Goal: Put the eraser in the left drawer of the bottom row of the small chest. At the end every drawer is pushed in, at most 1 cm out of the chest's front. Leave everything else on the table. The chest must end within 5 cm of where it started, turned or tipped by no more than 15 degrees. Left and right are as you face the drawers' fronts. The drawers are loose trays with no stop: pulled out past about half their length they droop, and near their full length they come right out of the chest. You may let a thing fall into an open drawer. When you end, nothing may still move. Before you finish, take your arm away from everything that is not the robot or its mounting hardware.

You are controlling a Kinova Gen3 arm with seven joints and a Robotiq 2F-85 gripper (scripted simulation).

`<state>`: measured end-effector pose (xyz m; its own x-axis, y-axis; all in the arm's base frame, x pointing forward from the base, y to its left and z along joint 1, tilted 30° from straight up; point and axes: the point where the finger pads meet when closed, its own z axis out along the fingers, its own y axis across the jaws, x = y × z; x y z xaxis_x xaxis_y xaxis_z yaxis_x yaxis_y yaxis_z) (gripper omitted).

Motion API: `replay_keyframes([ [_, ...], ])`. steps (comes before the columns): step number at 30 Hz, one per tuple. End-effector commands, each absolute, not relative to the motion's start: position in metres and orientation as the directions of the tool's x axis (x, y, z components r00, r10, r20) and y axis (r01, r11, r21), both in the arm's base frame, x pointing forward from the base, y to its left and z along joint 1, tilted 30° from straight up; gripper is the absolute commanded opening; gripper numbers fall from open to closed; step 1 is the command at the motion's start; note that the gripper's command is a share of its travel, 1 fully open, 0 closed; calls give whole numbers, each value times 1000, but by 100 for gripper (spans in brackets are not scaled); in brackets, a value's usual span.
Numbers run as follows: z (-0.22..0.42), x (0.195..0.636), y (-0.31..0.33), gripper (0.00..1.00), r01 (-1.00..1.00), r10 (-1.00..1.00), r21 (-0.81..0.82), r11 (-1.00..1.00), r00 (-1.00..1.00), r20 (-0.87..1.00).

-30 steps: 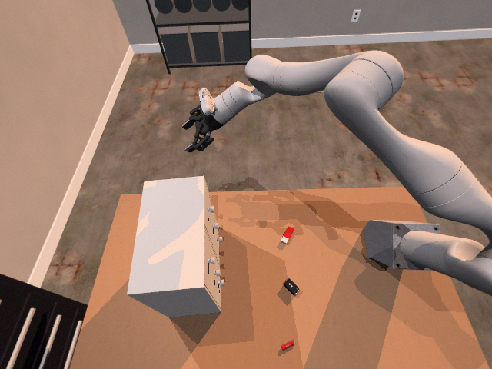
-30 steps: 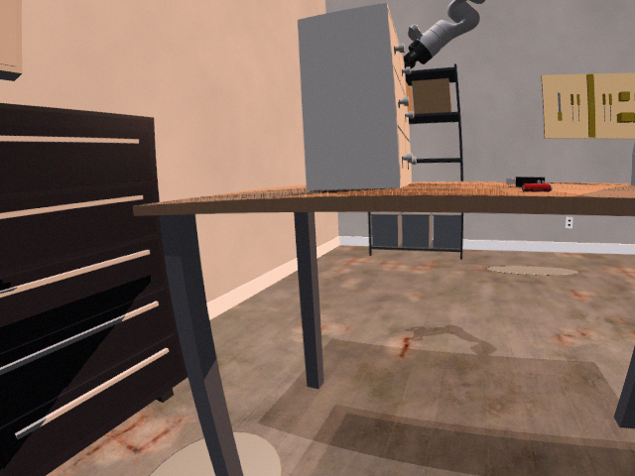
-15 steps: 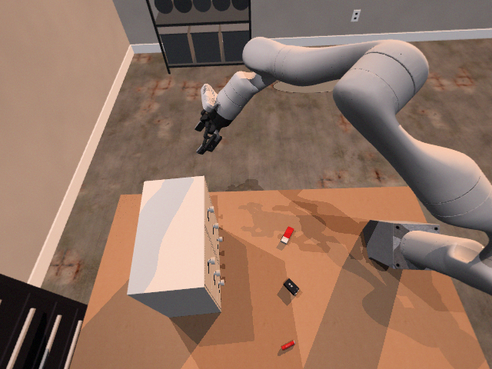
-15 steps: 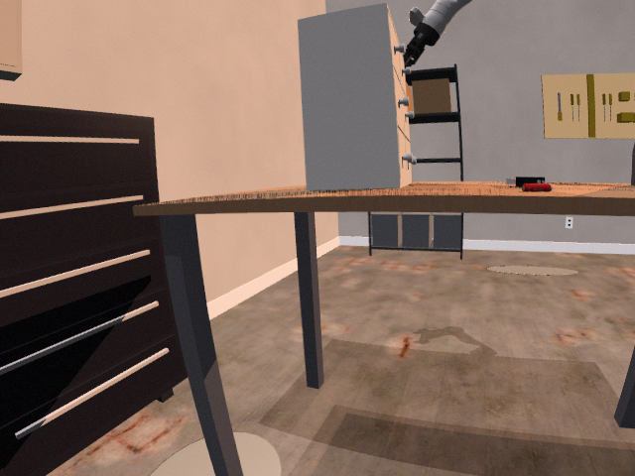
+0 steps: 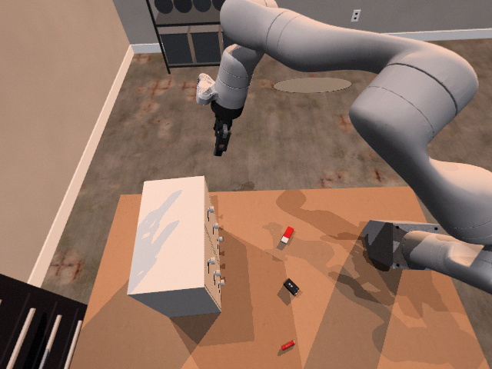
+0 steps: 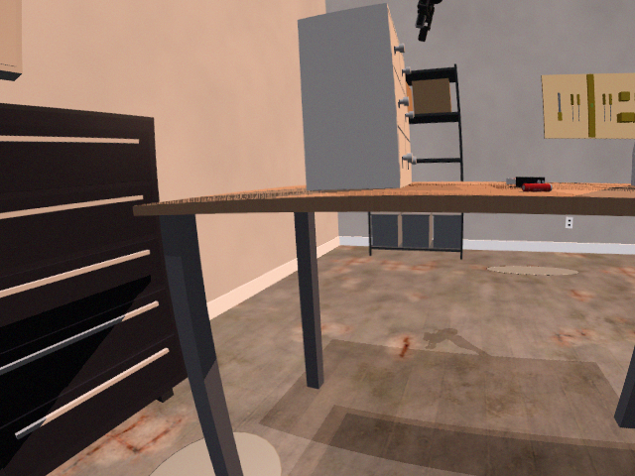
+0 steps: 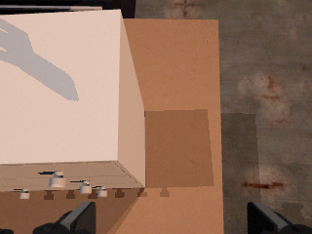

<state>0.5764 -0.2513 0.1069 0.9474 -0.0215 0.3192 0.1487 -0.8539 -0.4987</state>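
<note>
In the top view I am holding the black two-fingered end effector (image 5: 221,144) (image 6: 425,23) (image 7: 171,218) wide open and empty, high beyond the far edge of the brown wooden counter (image 5: 274,317) (image 6: 410,203) (image 7: 171,58). The red-and-white block eraser (image 5: 287,234) is lying on the counter, between the white box-shaped chest with round grey knobs (image 5: 171,238) (image 6: 353,102) (image 7: 63,88) and the grey arm base (image 5: 379,244). A small black rectangular block (image 5: 290,287) (image 6: 530,179) and a red cylinder (image 5: 287,344) (image 6: 536,187) are also resting there, apart from each other. In the exterior view I am seeing the chest standing upright, its drawers looking pushed in, with the end effector hanging above counter height. In the wrist view the fingers are standing well apart, and the chest's top and knobbed front are showing at the left.

And up goes the gripper (image 5: 219,150) (image 6: 423,37) (image 7: 171,218), climbing in the exterior view from beside the chest's upper knobs to the top edge, its pale wrist out of that picture now! From the top it swings right and nearer the chest (image 5: 171,238) (image 6: 351,102) (image 7: 58,88), turning its fingers almost in line, while the shadow on the chest's top breaks into narrower streaks.
</note>
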Motion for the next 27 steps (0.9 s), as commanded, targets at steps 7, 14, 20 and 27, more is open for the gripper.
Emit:
replay_keyframes([
  [7,175,549,-234,100,132,61,-490,-862,985,158],
  [14,192,535,-229,100,115,83,-496,-861,993,86],
  [20,203,526,-226,100,102,94,-496,-862,995,42],
  [27,205,524,-226,100,100,96,-496,-863,995,34],
])
